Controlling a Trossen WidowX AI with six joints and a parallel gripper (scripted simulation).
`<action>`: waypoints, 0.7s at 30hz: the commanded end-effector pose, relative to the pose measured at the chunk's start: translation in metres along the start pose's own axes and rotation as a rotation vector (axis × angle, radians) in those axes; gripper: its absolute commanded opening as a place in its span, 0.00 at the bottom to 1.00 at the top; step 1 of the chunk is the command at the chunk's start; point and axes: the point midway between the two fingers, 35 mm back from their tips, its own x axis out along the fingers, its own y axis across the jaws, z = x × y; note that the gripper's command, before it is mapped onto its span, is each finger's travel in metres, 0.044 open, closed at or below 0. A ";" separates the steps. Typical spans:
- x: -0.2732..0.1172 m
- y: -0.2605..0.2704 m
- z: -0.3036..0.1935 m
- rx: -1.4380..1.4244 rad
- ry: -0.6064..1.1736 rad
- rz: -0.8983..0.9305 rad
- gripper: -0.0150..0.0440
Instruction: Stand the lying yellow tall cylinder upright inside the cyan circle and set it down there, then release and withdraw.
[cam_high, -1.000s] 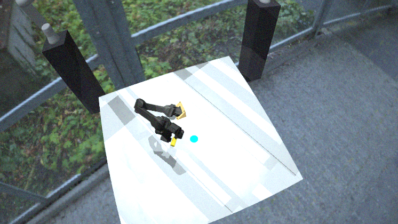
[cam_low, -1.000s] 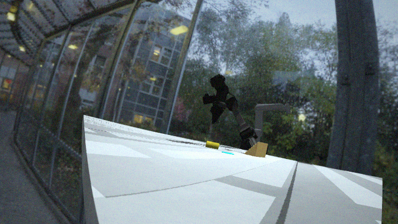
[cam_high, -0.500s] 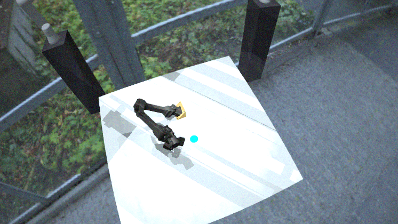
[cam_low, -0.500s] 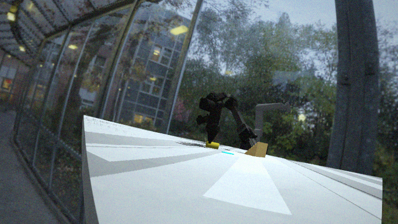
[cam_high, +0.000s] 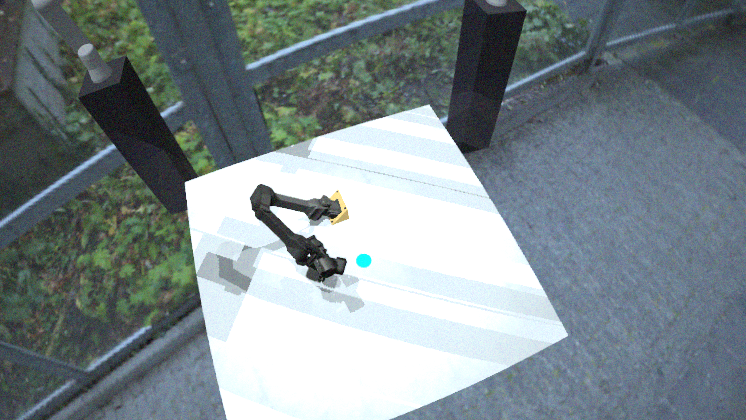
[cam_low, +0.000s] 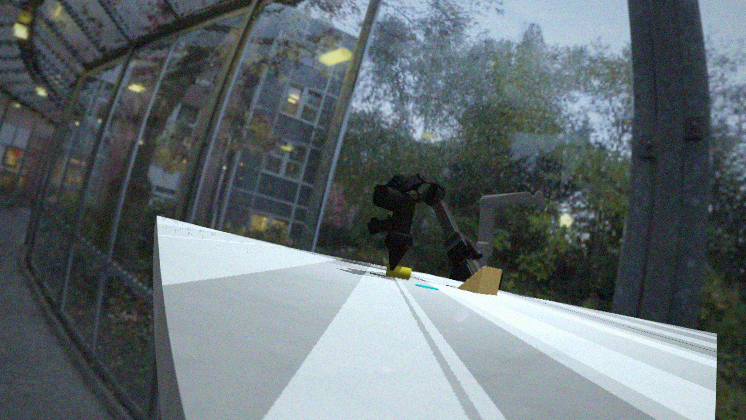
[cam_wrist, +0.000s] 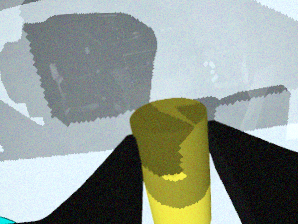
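The yellow tall cylinder lies on its side at the table surface. In the wrist view one round end faces up the picture, between the two black fingers. My gripper points down and is shut on the cylinder, one finger on each side. In the top view the arm's wrist hides the cylinder and the fingertips. The cyan circle is flat on the table, a short way to the side of the cylinder, with nothing standing on it.
The white table carries striped shadows. A tan wedge-shaped block sits at the arm's base, near the circle. Two dark posts stand beyond the table's far edge.
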 end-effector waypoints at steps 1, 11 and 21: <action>-0.009 0.002 0.002 -0.003 -0.004 0.007 0.43; -0.041 0.005 0.003 -0.030 -0.012 0.025 0.43; -0.073 0.004 0.002 -0.057 -0.021 0.037 0.43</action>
